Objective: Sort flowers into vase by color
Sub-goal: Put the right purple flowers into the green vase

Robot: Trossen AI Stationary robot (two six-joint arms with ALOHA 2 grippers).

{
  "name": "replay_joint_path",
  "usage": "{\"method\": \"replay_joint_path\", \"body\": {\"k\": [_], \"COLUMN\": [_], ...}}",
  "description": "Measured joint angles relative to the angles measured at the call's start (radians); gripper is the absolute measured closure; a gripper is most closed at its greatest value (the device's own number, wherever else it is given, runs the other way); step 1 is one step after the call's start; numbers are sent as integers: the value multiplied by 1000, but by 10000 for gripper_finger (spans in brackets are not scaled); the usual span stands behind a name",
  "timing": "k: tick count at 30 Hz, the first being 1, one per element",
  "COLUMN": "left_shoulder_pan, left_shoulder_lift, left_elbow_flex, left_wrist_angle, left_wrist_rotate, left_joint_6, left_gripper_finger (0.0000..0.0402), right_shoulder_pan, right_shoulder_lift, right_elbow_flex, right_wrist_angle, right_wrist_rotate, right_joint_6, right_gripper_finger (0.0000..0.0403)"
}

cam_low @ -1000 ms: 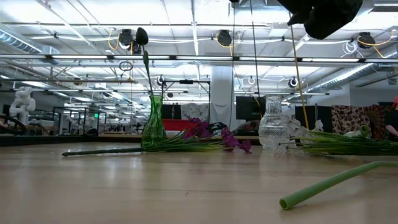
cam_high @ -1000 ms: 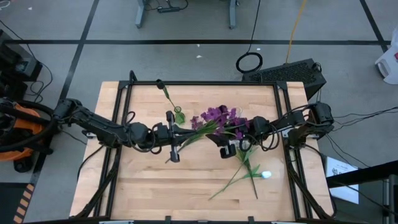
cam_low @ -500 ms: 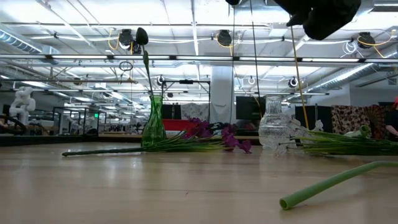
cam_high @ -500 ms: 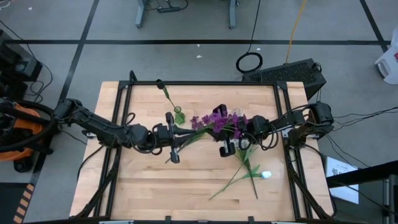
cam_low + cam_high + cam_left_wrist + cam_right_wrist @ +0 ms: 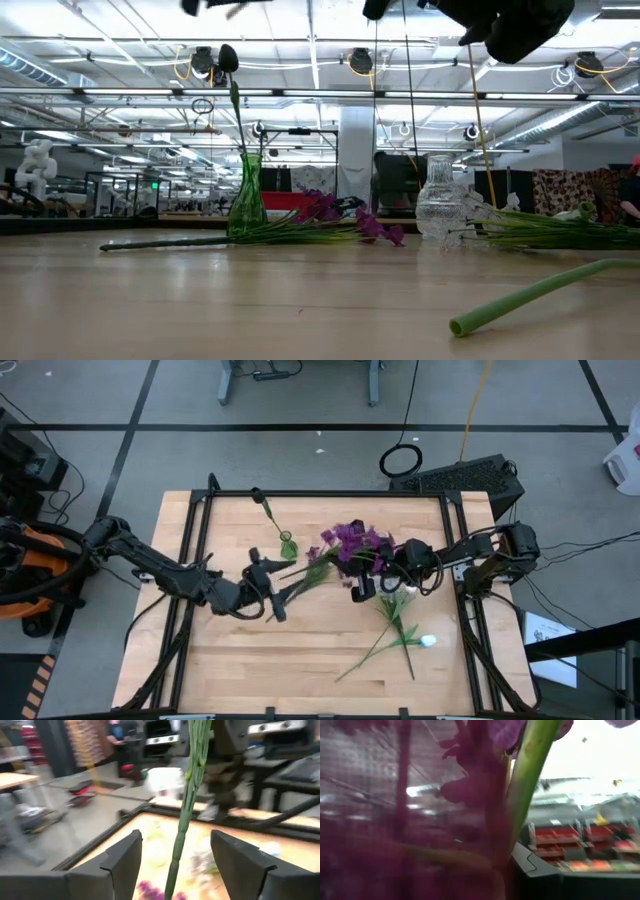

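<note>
A purple flower (image 5: 348, 542) on a long green stem (image 5: 305, 578) stretches between my two grippers above the table's middle. My right gripper (image 5: 362, 582) is shut on it by the blossoms. My left gripper (image 5: 272, 592) is open, its fingers standing on either side of the stem (image 5: 187, 800) without touching it. More purple flowers (image 5: 340, 215) lie flat on the table. A green vase (image 5: 288, 546) with one stem in it stands at the far left, and a clear vase (image 5: 440, 205) stands to its right. My right gripper holds the purple flower by its stem just below the blossoms (image 5: 530, 780), coming from the table's right side, tilted upward. Blossoms hide one finger in the wrist view. The flower is lifted, and its stem runs slanting toward my left gripper.
White-budded flowers (image 5: 400, 628) lie on the table near my right gripper, one white bud (image 5: 428, 641) toward the near right. A thick green stem end (image 5: 530, 293) lies close to the near edge. A black frame (image 5: 330, 493) borders the table.
My right gripper has shut on the purple flower near its blossoms and drawn it a little toward the far edge. My left gripper has opened, let go of the stem and backed off a little toward the table's left edge.
</note>
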Motion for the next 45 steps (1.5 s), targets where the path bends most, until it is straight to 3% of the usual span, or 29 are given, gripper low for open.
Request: {"method": "replay_joint_path", "body": {"k": [7, 13, 18, 23, 25, 33, 41, 45], "left_shoulder_pan": [-81, -112, -119, -119, -119, -119, -119, -119], "left_shoulder_lift": [-15, -14, -12, -12, -12, -12, -8, 16], "left_elbow_flex": [0, 0, 0, -43, -62, -133, -198, -206], "left_wrist_angle": [-311, -635, -805, -810, -810, -774, -677, -638], "left_wrist_rotate": [-213, -259, -261, -261, -261, -235, -106, -97], "left_joint_6": [-230, -587, -792, -829, -852, -903, -901, -902], "left_gripper_finger": [160, 160, 160, 160, 160, 160, 160, 160], "right_shoulder_pan": [-70, -136, -175, -201, -208, -241, -301, -315], "right_shoulder_lift": [-62, -62, -62, -62, -61, -55, 64, 126], "right_elbow_flex": [0, 20, 138, 309, 348, 356, 356, 356], "right_wrist_angle": [-179, -214, -403, -737, -787, -771, -689, -670], "right_wrist_rotate": [49, 46, 35, 15, 15, 15, 14, 13], "right_joint_6": [35, 60, 25, -62, -83, -71, 52, 83], "right_gripper_finger": [393, 394, 394, 394, 394, 394, 394, 394]}}
